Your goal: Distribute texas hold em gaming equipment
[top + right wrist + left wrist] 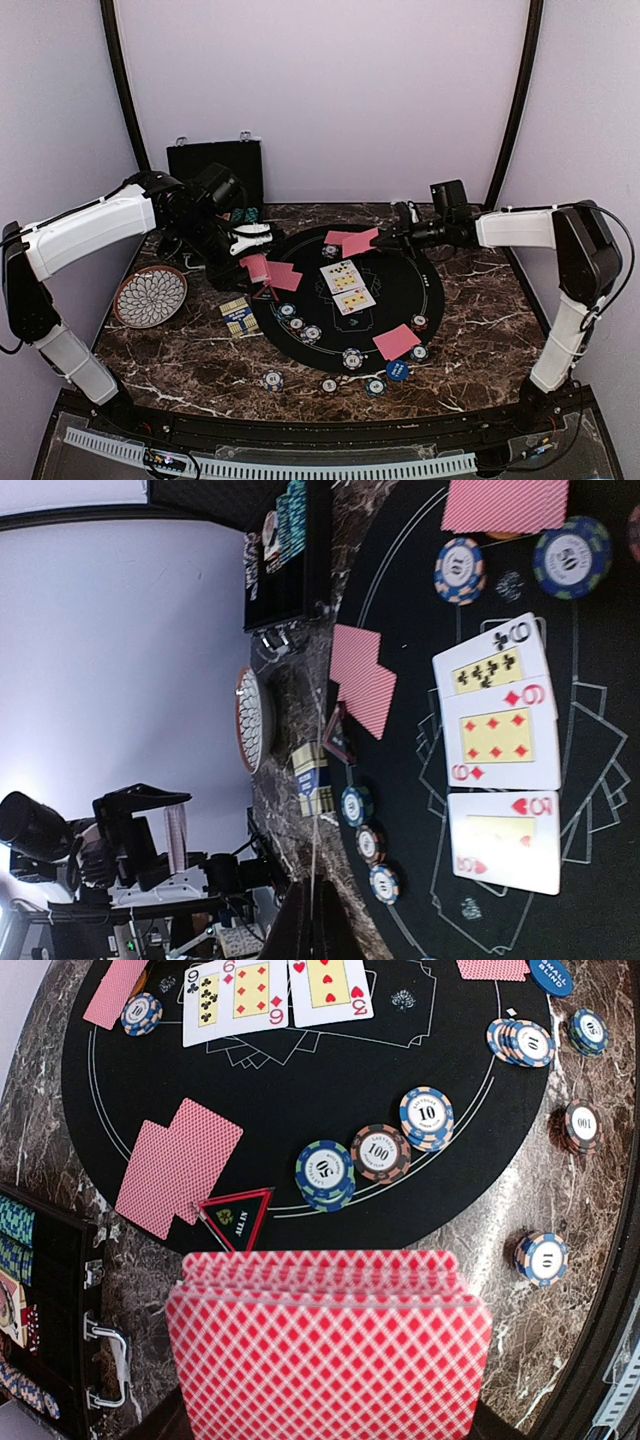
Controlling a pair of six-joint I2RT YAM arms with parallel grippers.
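On dark marble (pixel 490 320) between lilac walls (pixel 320 90), left claw (pixel 254 250) clamps red-backed cards (pixel 330 1350); right claw (pixel 312 920) closed.

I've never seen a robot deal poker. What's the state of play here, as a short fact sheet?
Surface: round black mat on a marble table
Face-up cards: three, mid-mat
Face-down cards: red-backed, at three spots around them
Chips: mostly along the mat's near edge
Left gripper: shut on the deck
Right gripper: shut, holding a red-backed card, over the mat's far side
Aside: white plate, black case
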